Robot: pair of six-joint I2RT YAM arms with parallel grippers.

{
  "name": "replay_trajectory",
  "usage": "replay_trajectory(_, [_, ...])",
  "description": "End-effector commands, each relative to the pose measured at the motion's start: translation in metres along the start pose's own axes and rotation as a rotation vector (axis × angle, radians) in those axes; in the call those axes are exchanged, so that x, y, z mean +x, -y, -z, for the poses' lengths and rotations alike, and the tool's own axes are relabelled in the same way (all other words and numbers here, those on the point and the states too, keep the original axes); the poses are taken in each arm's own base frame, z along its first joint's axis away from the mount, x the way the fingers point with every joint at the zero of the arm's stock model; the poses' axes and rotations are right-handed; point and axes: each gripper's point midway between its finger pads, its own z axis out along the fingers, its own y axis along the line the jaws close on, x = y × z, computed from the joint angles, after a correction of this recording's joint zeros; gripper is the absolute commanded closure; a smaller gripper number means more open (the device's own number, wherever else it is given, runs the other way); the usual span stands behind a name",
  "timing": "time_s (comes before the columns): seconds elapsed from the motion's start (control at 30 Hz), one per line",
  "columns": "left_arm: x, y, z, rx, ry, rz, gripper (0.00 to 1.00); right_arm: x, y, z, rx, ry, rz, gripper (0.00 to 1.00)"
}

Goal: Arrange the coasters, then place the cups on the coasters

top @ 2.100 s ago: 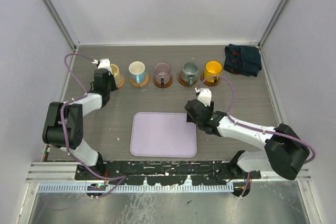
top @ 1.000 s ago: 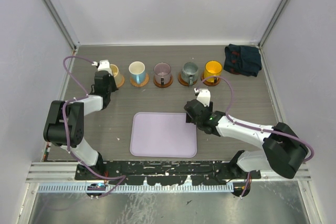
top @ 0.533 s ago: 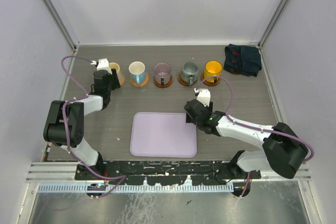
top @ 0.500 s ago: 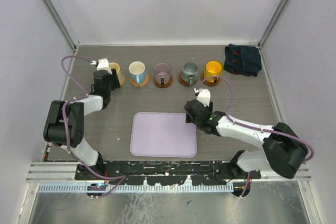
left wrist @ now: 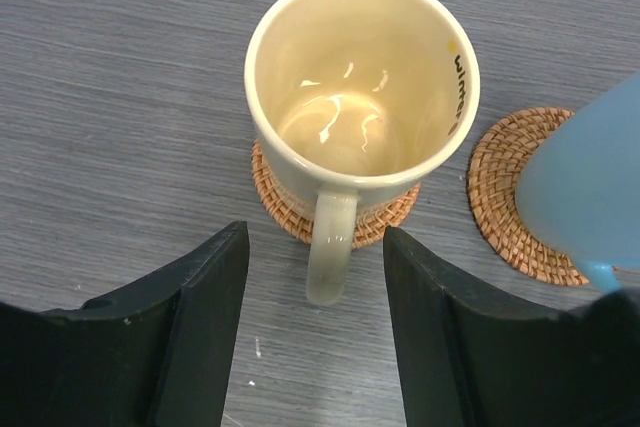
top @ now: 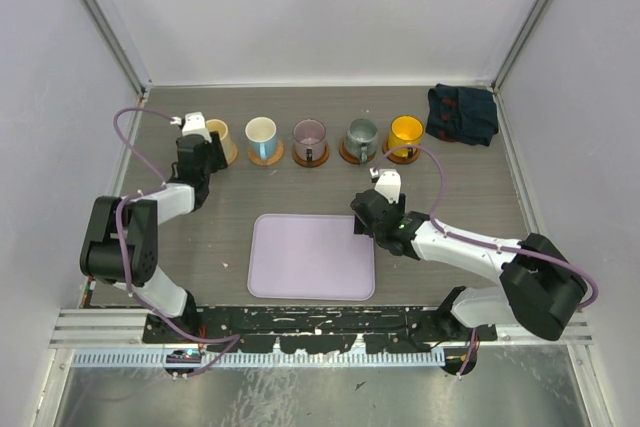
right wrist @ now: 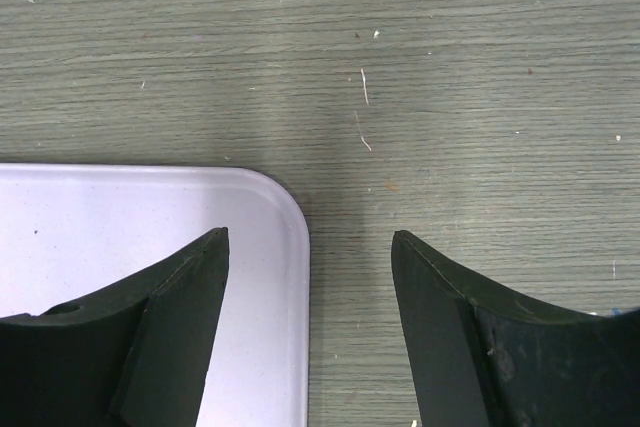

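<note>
Left wrist: blue cup (left wrist: 585, 182) (cropped, blurred)

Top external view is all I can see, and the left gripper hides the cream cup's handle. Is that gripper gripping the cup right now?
Observer: No. In the left wrist view the left gripper is open. The handle of the cream cup sits between the jaws, touching neither.
Operator: Is the cup properly on its coaster?
Observer: Yes. It stands upright on the coaster, whose woven edge shows on both sides of the base.
Operator: And the right gripper?
Observer: The right wrist view shows the right gripper open and empty, above a rounded corner of the lavender tray.
</note>
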Motion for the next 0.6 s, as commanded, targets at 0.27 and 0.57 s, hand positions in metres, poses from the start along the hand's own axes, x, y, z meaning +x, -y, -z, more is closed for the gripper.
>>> replay_trajectory(0.27, [-0.019, -0.011, 0.019, -0.041, 0.065, 0.042, 0.43, -0.015, -0.007, 0.003, -0.024, 0.048, -0.052, 0.29])
replay_trajectory(0.57, [-0.021, -0.016, 0.028, -0.062, 0.07, 0.043, 0.42, -0.018, -0.005, 0.006, -0.028, 0.058, -0.065, 0.29])
